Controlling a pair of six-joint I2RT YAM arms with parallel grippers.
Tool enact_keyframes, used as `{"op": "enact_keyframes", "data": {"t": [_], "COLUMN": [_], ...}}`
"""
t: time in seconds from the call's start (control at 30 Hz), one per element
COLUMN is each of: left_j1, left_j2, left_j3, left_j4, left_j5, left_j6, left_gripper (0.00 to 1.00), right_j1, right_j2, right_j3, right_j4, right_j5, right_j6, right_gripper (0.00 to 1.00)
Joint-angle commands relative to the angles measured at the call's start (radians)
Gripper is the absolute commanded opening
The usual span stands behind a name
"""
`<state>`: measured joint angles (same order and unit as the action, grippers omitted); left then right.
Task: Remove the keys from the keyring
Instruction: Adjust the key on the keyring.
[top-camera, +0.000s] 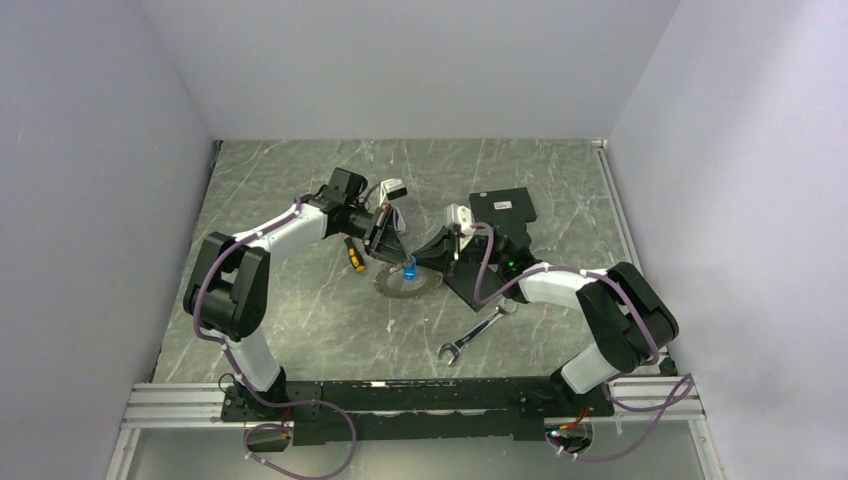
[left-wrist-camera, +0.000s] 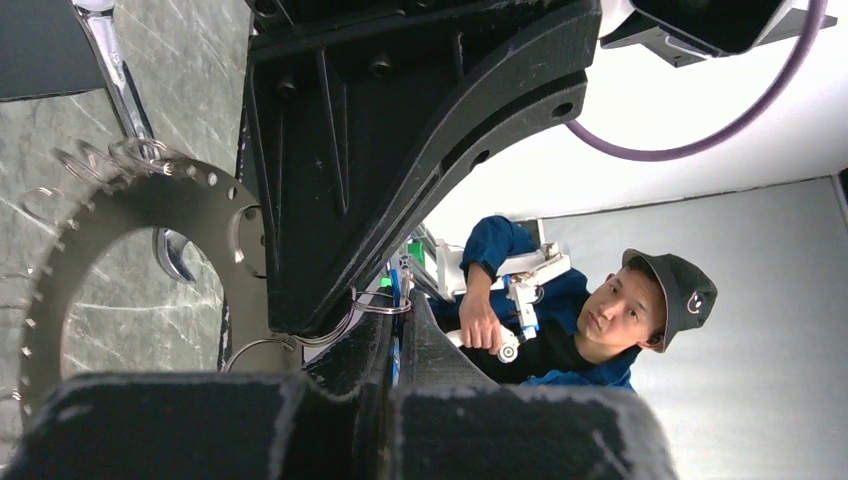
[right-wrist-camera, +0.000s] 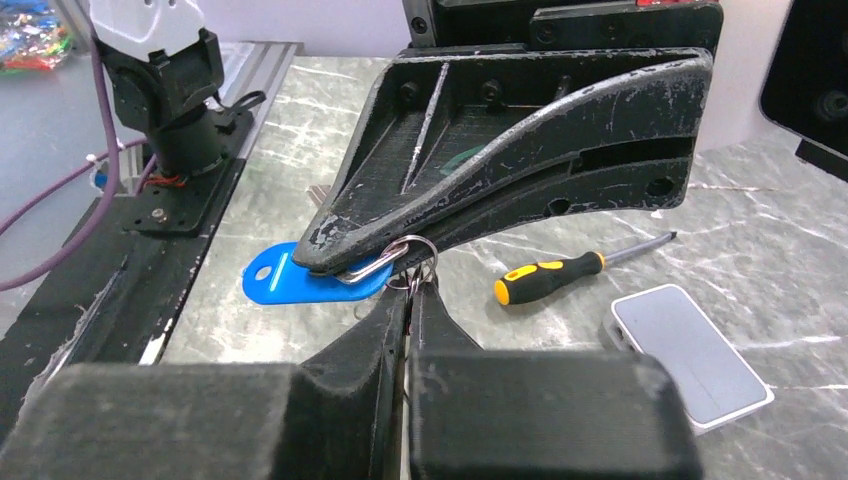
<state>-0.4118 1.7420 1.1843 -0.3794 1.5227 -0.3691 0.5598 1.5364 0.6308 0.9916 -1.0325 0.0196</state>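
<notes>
- Your left fingers (right-wrist-camera: 480, 150) were clamped shut on the metal loop (right-wrist-camera: 375, 262) of the blue tag (right-wrist-camera: 285, 280).
- Your right fingers (right-wrist-camera: 440, 345) met them tip to tip, narrowed right down on a small wire ring (right-wrist-camera: 425, 268) at that loop.
- The keyring (left-wrist-camera: 170, 200), its rim toothed with keys (top-camera: 381, 284), hung above the desk (top-camera: 300, 320) directly under both tips.
- I couldn't tell whether the tag was joined to it.
- The screwdriver (right-wrist-camera: 550, 277) lay just beside; the wrench (top-camera: 476, 334) sat nearer your arm bases.
</notes>
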Motion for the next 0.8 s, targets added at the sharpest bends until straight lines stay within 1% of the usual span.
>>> {"op": "enact_keyframes", "data": {"t": [0.0, 0.03, 0.07, 0.13, 0.2, 0.23, 0.27, 0.33, 0.4, 0.5, 0.67, 0.77], "left_j1": [-0.001, 0.006, 0.019, 0.049, 0.063, 0.063, 0.064, 0.064, 0.064, 0.064, 0.064, 0.065], "left_j2": [-0.038, -0.042, -0.045, -0.052, -0.059, -0.064, -0.071, -0.085, -0.095, -0.103, -0.134, -0.162], "left_j3": [0.031, 0.035, 0.050, 0.102, 0.161, 0.181, 0.188, 0.189, 0.192, 0.210, 0.237, 0.246], "left_j4": [0.039, 0.032, -0.011, -0.145, -0.256, -0.278, -0.278, -0.261, -0.272, -0.316, -0.369, -0.365], "left_j5": [0.073, 0.037, -0.003, -0.112, -0.218, -0.250, -0.273, -0.304, -0.338, -0.376, -0.490, -0.610], "left_j6": [0.017, 0.026, 0.054, 0.163, 0.274, 0.300, 0.306, 0.300, 0.328, 0.406, 0.528, 0.544], "left_gripper": [0.00, 0.00, 0.00, 0.01, 0.05, 0.09, 0.16, 0.27, 0.41, 0.52, 0.55, 0.57], "right_j1": [0.000, -0.003, -0.004, -0.005, -0.007, -0.009, -0.010, -0.010, -0.010, -0.009, -0.011, -0.010], "right_j2": [-0.008, -0.009, -0.009, -0.011, -0.013, -0.013, -0.011, -0.012, -0.016, -0.023, -0.036, -0.045], "right_j3": [-0.014, -0.016, -0.019, -0.016, 0.000, 0.008, 0.019, 0.043, 0.055, 0.068, 0.100, 0.126], "right_j4": [0.129, 0.130, 0.129, 0.111, 0.073, 0.054, 0.035, -0.008, -0.022, -0.036, -0.111, -0.188], "right_j5": [0.022, 0.042, 0.063, 0.123, 0.185, 0.213, 0.233, 0.266, 0.284, 0.300, 0.304, 0.317], "right_j6": [0.042, 0.044, 0.045, 0.046, 0.051, 0.054, 0.059, 0.072, 0.082, 0.075, 0.031, 0.004], "right_gripper": [0.00, 0.00, 0.00, 0.00, 0.00, 0.00, 0.00, 0.00, 0.00, 0.00, 0.00, 0.00]}}
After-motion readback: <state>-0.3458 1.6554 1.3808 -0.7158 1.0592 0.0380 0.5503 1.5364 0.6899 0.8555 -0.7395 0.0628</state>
